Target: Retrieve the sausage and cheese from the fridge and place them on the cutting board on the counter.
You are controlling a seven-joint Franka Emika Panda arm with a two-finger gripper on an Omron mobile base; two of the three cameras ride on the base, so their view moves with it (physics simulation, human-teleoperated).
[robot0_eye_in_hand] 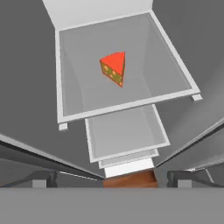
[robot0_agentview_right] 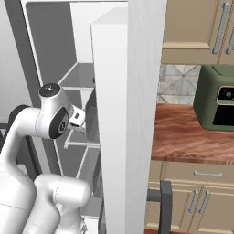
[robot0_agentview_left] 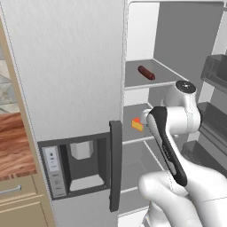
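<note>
Our gripper [robot0_eye_in_hand: 112, 180] stands fully open with nothing between its fingers, reaching into the fridge [robot0_agentview_left: 66, 66]. Going left to right, we see the cheese [robot0_agentview_left: 137, 124] near the center of the middle shelf [robot0_eye_in_hand: 70, 105], and the sausage [robot0_agentview_left: 146, 72] mid-shelf one level above, well apart.

A white arm [robot0_agentview_right: 32, 137] reached into the open fridge [robot0_agentview_right: 132, 114]. Beside it, a green appliance [robot0_agentview_right: 215, 98] stood on the counter [robot0_agentview_right: 192, 137].
</note>
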